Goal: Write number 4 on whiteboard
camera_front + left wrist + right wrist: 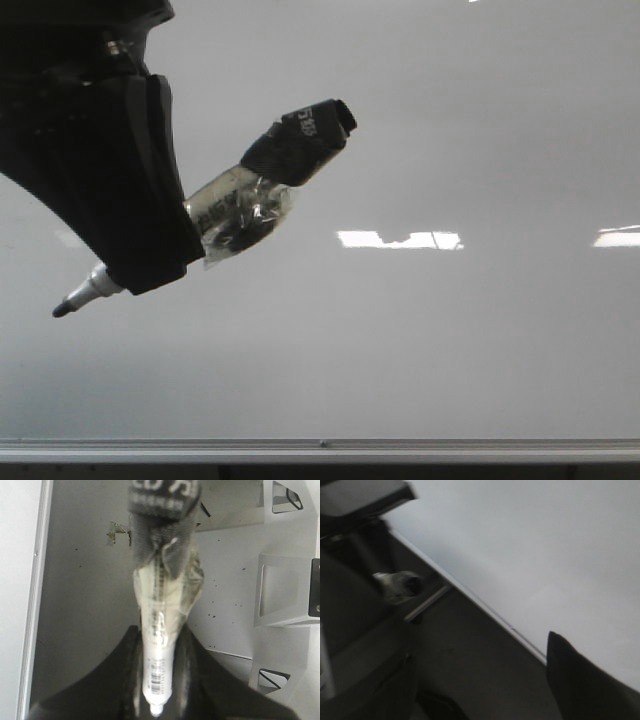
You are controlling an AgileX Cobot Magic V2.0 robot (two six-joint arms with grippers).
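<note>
The whiteboard (450, 330), glossy pale grey with a silver lower rail, fills the front view and bears no number 4 yet, so with my left gripper (140, 270) clamped on the marker (235, 215), I should press its tip squarely and draw steadily; my right gripper is open.

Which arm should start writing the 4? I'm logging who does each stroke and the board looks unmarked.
Left. The left gripper is clamped on the marker, tip pointing down-left before the blank whiteboard. The right gripper's two visible fingers show no pen.
</note>
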